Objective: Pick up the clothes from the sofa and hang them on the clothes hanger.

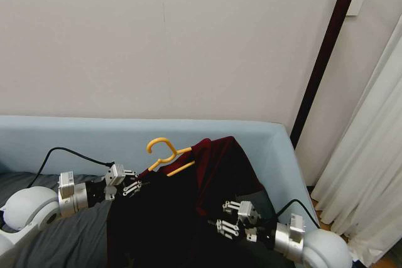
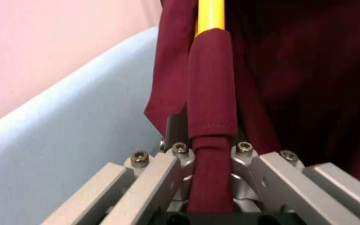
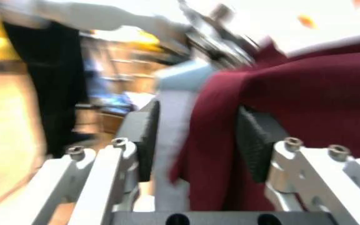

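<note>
1. Left hand (image 1: 129, 183) is clamped on the dark red garment (image 1: 217, 167) where the cloth wraps one arm of the yellow hanger (image 1: 164, 149). In the left wrist view the hand (image 2: 210, 154) has both fingers pressed against a rolled fold of the garment (image 2: 292, 70), and the bare hanger (image 2: 210, 14) runs on beyond it.
2. Its arm reaches in from the robot's left of the hanger, forearm nearly level, with a black cable (image 1: 69, 152) looping above it.
3. Right hand (image 1: 229, 218) sits below the hanger and to the robot's right of it, low against the hanging cloth. In the right wrist view this hand (image 3: 196, 136) has its jaws apart around a fold of the garment (image 3: 305, 93). One pad (image 3: 255, 140) lies against the cloth and a gap shows at the other.
4. The garment is draped over the hanger, held up in front of the sofa's back, and falls below the hanger into shadow.
5. The pale blue sofa (image 1: 94, 133) lies behind and below the hanger, with its grey seat cushion (image 1: 63, 236) lower down on the robot's left.
6. A plain wall (image 1: 188, 42) rises behind the hanger. A dark post (image 1: 323, 54) and a white curtain (image 1: 370, 155) stand well to its right.
</note>
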Motion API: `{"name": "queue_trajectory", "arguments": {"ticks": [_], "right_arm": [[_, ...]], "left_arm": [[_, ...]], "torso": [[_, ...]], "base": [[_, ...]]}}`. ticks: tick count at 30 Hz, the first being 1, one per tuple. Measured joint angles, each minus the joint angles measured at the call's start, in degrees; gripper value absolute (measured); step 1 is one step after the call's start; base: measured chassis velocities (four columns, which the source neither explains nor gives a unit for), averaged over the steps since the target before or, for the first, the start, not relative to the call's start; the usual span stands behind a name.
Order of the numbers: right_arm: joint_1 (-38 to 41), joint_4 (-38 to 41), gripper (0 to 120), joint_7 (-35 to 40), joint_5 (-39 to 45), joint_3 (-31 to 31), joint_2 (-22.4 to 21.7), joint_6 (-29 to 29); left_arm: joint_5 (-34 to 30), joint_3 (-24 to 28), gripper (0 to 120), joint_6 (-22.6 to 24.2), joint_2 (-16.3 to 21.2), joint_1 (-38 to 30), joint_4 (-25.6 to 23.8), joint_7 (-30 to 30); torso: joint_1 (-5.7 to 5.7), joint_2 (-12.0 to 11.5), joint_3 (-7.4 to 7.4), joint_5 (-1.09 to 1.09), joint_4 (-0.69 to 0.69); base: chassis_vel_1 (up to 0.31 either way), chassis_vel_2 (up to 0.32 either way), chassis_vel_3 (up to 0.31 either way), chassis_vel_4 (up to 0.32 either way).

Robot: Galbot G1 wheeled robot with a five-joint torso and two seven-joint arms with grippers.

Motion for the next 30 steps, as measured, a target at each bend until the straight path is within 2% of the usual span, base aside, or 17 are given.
{"name": "queue_trajectory", "arguments": {"ticks": [1, 2, 3, 4, 6, 7, 10, 11, 12, 14, 15, 16, 19, 21, 25, 26, 30], "right_arm": [[0.37, 0.24, 53, -3.48, 0.63, 1.56, -0.18, -0.31], [0.45, 0.80, 60, -3.26, 0.66, 2.33, -0.75, -0.38], [0.45, 0.80, 60, -3.26, 0.66, 2.33, -0.75, -0.38], [0.36, 1.11, 64, -0.96, 0.19, 2.39, -1.12, -0.37], [0.04, 1.35, 73, 8.54, -1.36, 2.35, -1.73, -0.35], [0.04, 1.35, 73, 8.54, -1.36, 2.35, -1.73, -0.35], [-0.05, 2.37, 89, 17.92, 2.01, 2.68, -1.66, -0.33], [-0.05, 2.37, 89, 17.92, 2.01, 2.68, -1.66, -0.33], [0.21, 2.87, 95, 19.30, 4.70, 3.57, -1.54, -1.24], [0.84, 3.52, 98, 20.92, 9.53, 4.59, -1.60, -2.62], [1.25, 4.22, 99, 22.94, 13.23, 4.65, -1.99, -3.64], [1.25, 4.22, 99, 22.94, 13.23, 4.65, -1.99, -3.64], [1.80, 6.34, 100, 31.76, 17.39, 2.36, -2.98, -6.22], [1.93, 6.73, 100, 34.24, 17.01, 1.45, -2.99, -6.76], [3.21, 7.45, 100, 45.91, 13.31, -3.64, -2.14, -9.83], [3.21, 7.45, 100, 45.91, 13.31, -3.64, -2.14, -9.83], [5.60, 6.78, 100, 57.69, 12.45, -7.49, -0.83, -14.69]], "left_arm": [[0.34, -0.03, 2, -0.01, -0.15, 0.19, 0.07, -0.12], [0.53, -0.11, 2, -0.01, -0.37, 0.50, 0.04, -0.15], [0.53, -0.11, 2, -0.01, -0.37, 0.50, 0.04, -0.15], [0.60, -0.20, 2, -0.01, -0.43, 0.77, -0.07, -0.16], [0.74, -0.43, 2, -0.01, -0.44, 1.48, -0.63, -0.14], [0.74, -0.43, 2, -0.01, -0.44, 1.48, -0.63, -0.14], [0.92, -0.94, 2, -0.01, -0.10, 2.51, -1.27, -0.06], [0.92, -0.94, 2, -0.01, -0.10, 2.51, -1.27, -0.06], [1.12, -1.14, 2, -0.02, 0.06, 2.78, -1.32, -0.03], [1.42, -1.35, 2, -0.06, 0.21, 3.14, -1.32, -0.02], [1.64, -1.43, 2, -0.10, 0.22, 3.37, -1.29, -0.02], [1.64, -1.43, 2, -0.10, 0.22, 3.37, -1.29, -0.02], [1.94, -1.44, 2, -0.12, 0.02, 3.62, -1.26, -0.01], [1.97, -1.33, 2, -0.12, -0.06, 3.60, -1.27, -0.01], [2.28, -0.48, 2, -0.12, -0.23, 3.02, -0.92, 0.05], [2.28, -0.48, 2, -0.12, -0.23, 3.02, -0.92, 0.05], [2.52, 0.40, 2, -0.13, -0.62, 2.41, -0.21, 0.14]], "torso": [[0.00, 0.00, 0.00, 0.00, 0.00], [0.00, 0.00, 0.00, 0.00, -0.01], [0.00, 0.00, 0.00, 0.00, -0.01], [0.00, 0.00, 0.00, 0.00, -0.02], [0.00, 0.00, 0.00, 0.00, -0.02], [0.00, 0.00, 0.00, 0.00, -0.02], [0.00, 0.00, 0.00, 0.01, -0.01], [0.00, 0.00, 0.00, 0.01, -0.01], [0.00, 0.00, 0.00, 0.01, -0.02], [0.00, 0.00, 0.00, 0.00, -0.01], [0.00, 0.00, 0.00, 0.01, -0.01], [0.00, 0.00, 0.00, 0.01, -0.01], [0.00, 0.00, 0.00, -0.01, -0.01], [0.00, 0.00, 0.00, 0.00, -0.01], [0.00, 0.00, 0.00, 0.00, -0.02], [0.00, 0.00, 0.00, 0.00, -0.02], [0.00, 0.00, 0.00, 0.00, 0.01]], "base": [[0.000, 0.000, 0.000, 0.000], [0.000, 0.000, 0.000, 0.000], [0.000, 0.000, 0.000, 0.000], [0.000, 0.000, 0.000, 0.000], [0.000, 0.000, 0.000, 0.000], [0.000, 0.000, 0.000, 0.000], [0.000, 0.000, 0.000, 0.000], [0.000, 0.000, 0.000, 0.000], [0.000, 0.000, 0.000, 0.000], [0.000, 0.000, 0.000, 0.000], [0.000, 0.000, 0.000, 0.000], [0.000, 0.000, 0.000, 0.000], [0.000, 0.000, 0.000, 0.000], [0.000, 0.000, 0.000, 0.000], [0.000, 0.000, 0.000, 0.000], [0.000, 0.000, 0.000, 0.000], [0.000, 0.000, 0.000, 0.000]]}}
